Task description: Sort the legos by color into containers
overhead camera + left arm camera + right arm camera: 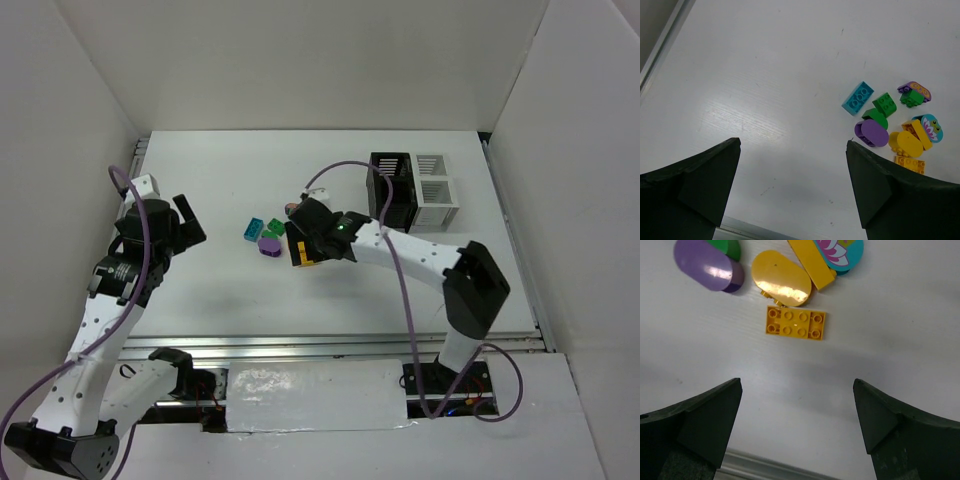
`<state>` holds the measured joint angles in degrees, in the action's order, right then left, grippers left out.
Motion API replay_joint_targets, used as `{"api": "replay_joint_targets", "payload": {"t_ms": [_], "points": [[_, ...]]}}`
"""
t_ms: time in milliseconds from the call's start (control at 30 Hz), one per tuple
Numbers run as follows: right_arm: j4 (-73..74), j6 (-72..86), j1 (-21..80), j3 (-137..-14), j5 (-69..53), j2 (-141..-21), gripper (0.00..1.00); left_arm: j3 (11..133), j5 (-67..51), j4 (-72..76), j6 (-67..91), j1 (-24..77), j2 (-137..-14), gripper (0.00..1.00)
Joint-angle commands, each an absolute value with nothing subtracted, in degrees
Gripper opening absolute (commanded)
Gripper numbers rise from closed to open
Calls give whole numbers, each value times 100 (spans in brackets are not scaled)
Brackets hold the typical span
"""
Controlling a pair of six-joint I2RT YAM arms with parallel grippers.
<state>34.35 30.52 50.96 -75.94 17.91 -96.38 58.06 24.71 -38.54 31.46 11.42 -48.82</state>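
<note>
The right claw (pixel 797 390) hangs spread above an orange brick (pixel 795 323) on the desk (pixel 900 345), the left claw (pixel 793 150) spread too, apart from the legos (pixel 890 122).

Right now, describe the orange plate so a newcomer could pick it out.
Mid-table, left of the containers, sits the lego pile. At its near edge, under the right gripper, lies the orange plate: flat, rectangular, eight studs up, unlike the smooth yellow oval beside it.
</note>
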Motion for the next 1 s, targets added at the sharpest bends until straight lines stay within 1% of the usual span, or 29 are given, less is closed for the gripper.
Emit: {"api": "replay_joint_targets", "payload": {"t_ms": [0, 233, 633, 767, 967], "points": [[3551, 2988, 5098, -8190, 2206, -10167, 100, 5801, 2338, -3612, 3015, 1169, -4825, 100], [3402, 2997, 5089, -8534, 2154, -11108, 100, 5792, 2189, -3586, 2962, 1178, -4878, 100], [2813, 2734, 5071, -8420, 1978, -11593, 96, 5792, 2066, -3560, 2918, 1178, -4887, 100], [2751, 2733, 5054, -8464, 2188, -11698, 95, 5783, 2030, -3542, 2900, 1178, -4904, 100], [2470, 2698, 4966, -8393, 2145, -11751, 93, 5774, 1942, -3516, 2883, 1178, -4922, 99]]}}
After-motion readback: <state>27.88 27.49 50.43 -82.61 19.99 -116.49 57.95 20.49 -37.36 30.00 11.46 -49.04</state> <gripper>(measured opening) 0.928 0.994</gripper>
